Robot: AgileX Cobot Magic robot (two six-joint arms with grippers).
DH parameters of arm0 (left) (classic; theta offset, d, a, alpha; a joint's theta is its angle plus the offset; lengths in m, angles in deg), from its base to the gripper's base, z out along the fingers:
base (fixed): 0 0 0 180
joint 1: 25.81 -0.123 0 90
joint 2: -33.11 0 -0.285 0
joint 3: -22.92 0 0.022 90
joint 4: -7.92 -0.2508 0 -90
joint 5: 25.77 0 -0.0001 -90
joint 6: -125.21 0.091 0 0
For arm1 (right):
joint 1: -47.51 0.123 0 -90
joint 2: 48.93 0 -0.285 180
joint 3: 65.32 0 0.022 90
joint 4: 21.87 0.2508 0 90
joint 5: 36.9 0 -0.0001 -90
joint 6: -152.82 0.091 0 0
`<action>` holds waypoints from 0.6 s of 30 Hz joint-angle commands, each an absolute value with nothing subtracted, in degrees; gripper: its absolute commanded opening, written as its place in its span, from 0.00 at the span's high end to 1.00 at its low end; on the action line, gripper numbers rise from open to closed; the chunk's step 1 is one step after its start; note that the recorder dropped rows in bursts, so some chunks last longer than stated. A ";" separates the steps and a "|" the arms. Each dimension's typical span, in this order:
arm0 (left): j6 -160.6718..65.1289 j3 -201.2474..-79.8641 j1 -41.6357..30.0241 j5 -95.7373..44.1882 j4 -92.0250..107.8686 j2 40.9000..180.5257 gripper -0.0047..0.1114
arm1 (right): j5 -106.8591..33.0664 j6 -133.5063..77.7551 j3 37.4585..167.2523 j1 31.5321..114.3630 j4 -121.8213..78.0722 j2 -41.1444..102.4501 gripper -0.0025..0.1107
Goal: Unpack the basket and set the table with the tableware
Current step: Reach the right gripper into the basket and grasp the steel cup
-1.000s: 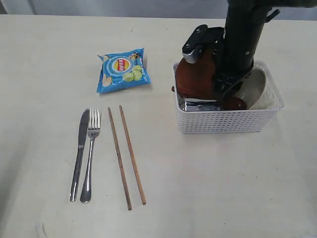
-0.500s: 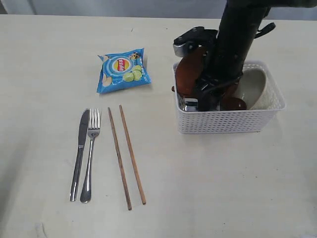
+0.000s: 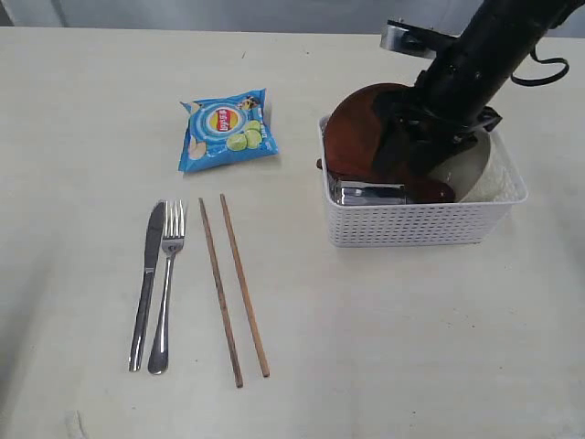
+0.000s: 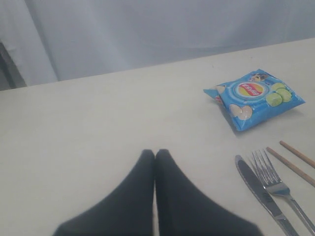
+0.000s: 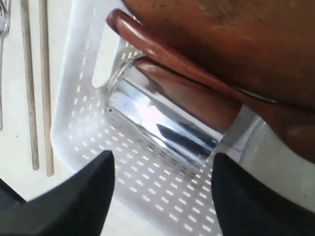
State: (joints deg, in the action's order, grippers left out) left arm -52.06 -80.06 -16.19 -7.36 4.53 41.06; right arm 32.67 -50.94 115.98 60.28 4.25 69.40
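my right claw (image 5: 162, 162) hangs spread wide, gripping nothing, above the white perforated plastic basket (image 5: 83, 128), its dark fingers not yet down around the polished steel cup (image 5: 162, 123). the cup lies on its side on the basket floor, close against the basket's wall and tucked under the round brown plate (image 5: 236, 44), which leans tilted over it. the pale grey-green bowl (image 3: 480, 169) sits at the basket's far end.

i judge the cup light and stiff, so a firm squeeze should not harm it. its mirror-smooth round wall looks slippery, though, and it could roll or squirt out of a pinch. i would close across the middle of its body, fingers square to its length, and lift it clear of the plate's edge so it does not drag. it looks like a plain cylinder, bright, with long streaks of reflection. i cannot tell for certain which end is the open mouth.

my left claw (image 4: 155, 156) is pressed shut on nothing, well above the pale cream surface (image 4: 98, 128).
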 commanded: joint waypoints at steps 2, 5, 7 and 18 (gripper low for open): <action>-51.96 -79.86 -15.81 -7.45 5.19 40.90 0.96 | 33.07 -49.21 114.96 59.81 3.01 70.99 0.48; -51.96 -79.86 -15.81 -7.45 5.19 40.90 0.96 | 32.16 -49.21 113.70 59.67 3.07 71.60 0.48; -51.96 -79.86 -15.81 -7.45 5.19 40.90 0.96 | 31.31 -49.21 113.12 59.67 3.41 71.68 0.48; -51.96 -79.86 -15.81 -7.45 5.19 40.90 0.96 | 32.59 -52.43 112.96 59.67 9.03 71.68 0.52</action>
State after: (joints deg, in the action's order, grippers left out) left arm -52.06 -80.06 -16.19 -7.36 4.53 41.06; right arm 31.99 -51.24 113.23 60.07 7.70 71.69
